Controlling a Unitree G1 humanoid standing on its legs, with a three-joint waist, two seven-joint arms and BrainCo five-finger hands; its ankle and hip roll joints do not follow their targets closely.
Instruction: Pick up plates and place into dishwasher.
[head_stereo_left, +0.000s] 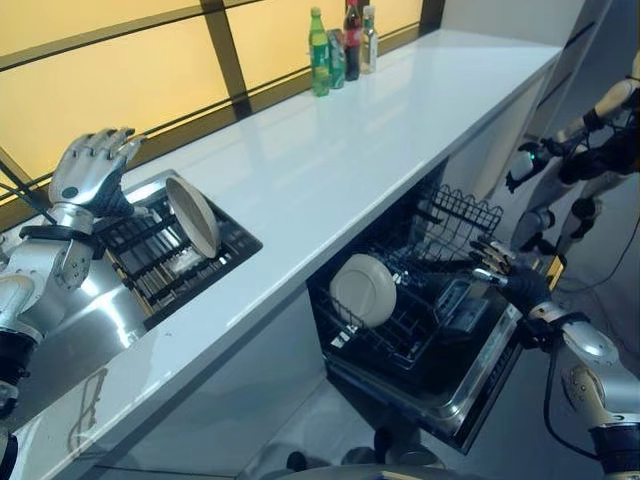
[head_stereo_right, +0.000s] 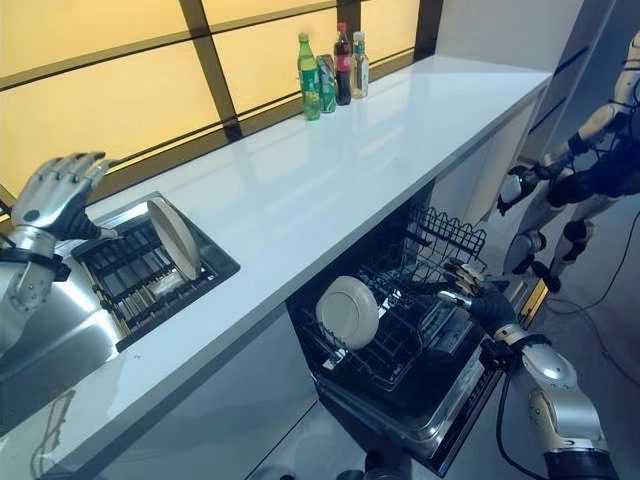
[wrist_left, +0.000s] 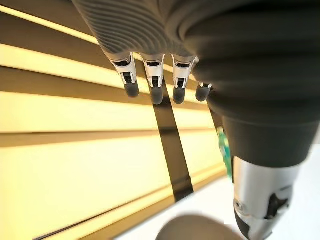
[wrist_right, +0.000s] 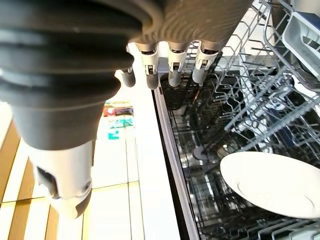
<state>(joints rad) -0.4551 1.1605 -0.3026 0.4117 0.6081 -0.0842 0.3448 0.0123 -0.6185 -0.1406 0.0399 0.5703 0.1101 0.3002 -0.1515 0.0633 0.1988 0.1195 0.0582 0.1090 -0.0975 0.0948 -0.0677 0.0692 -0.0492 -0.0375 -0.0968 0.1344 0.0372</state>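
Plates stand in two places: one plate (head_stereo_left: 364, 289) leans on edge in the pulled-out dishwasher rack (head_stereo_left: 400, 330), toward its 9 o'clock end, and another plate (head_stereo_left: 192, 216) stands upright in the dish rack (head_stereo_left: 160, 262) sunk into the white tabletop (head_stereo_left: 330, 160). Right hand (head_stereo_left: 503, 266) hovers over the dishwasher rack at 3 o'clock of the racked plate, fingers loosely extended, empty. Left hand (head_stereo_left: 90, 168) is raised at 10 o'clock of the dish rack, fingers spread, empty. Bottles (head_stereo_left: 340, 45) stand at the tabletop's 12 o'clock end.
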